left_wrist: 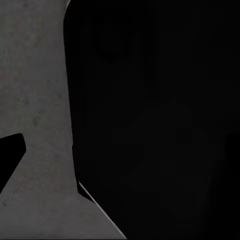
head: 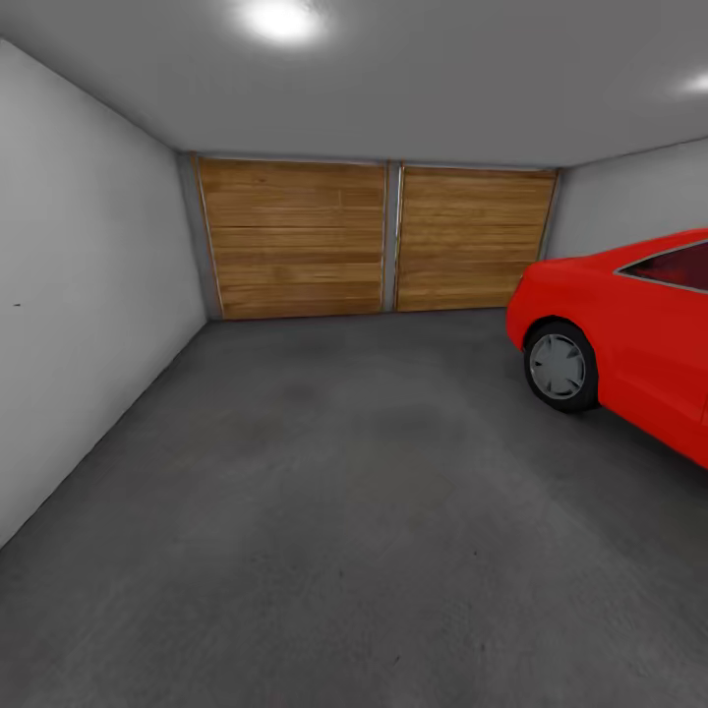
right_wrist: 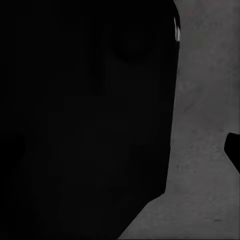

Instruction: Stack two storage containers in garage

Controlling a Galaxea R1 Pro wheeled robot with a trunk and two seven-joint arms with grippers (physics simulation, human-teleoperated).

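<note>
The garage floor is dark grey concrete, mottled with lighter and darker patches. The side walls are plain white, and the ceiling is pale grey with bright white light spots. Two doors at the far end are warm brown wooden planks with streaky grain, divided by a grey post. The car is glossy red, with a black tyre and a silver-grey wheel hub.

surface: the floor of the garage, dark grey mottled concrete | reach: from the white side wall to the two wooden plank doors | standing on it: a red car, its rear wheel touching the concrete
</note>
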